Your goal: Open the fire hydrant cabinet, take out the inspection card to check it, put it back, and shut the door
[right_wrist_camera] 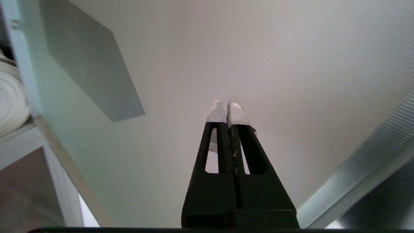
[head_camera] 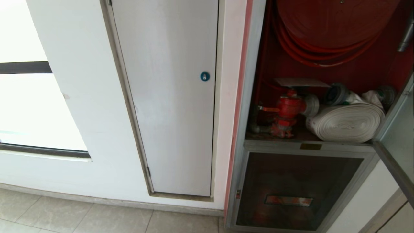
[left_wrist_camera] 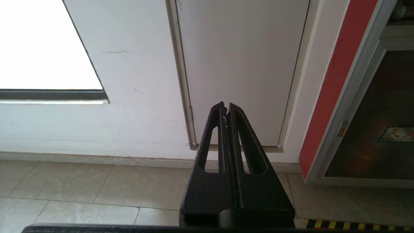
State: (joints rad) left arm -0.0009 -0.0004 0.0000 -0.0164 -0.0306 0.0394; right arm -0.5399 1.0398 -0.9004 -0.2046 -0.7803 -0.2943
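While the tall brushed-silver fire hydrant cabinet (head_camera: 245, 97) stands open at the right of the head view, nothing is held by either arm. Farthest left, a bright window (head_camera: 29, 106) sits in the white wall; next comes the plain white flat panel (head_camera: 168, 97) with its small blue round lock (head_camera: 204, 76). The left claw (left_wrist_camera: 226, 106) is parked low, fingers pressed together and empty, aimed at the foot of that panel above the tiled floor (left_wrist_camera: 81, 187).

Inside the red compartment, the thin white inspection card (head_camera: 300, 82) rests tilted on top of the red valve (head_camera: 286, 111), under the red hose reel (head_camera: 336, 22) and just left of the white rolled hose (head_camera: 347, 123). The frosted glass door (head_camera: 401, 136) is swung outward at the right edge. The right claw (right_wrist_camera: 228, 111), its white-tipped fingers closed on nothing, points close at the door's inner pane (right_wrist_camera: 258, 58).

The card is not yet taken, in my judgement. With its fingers closed, the claw could push the card off the valve and down behind the hose instead of pinching it. Brushing the door on the way in could swing it against the arm.
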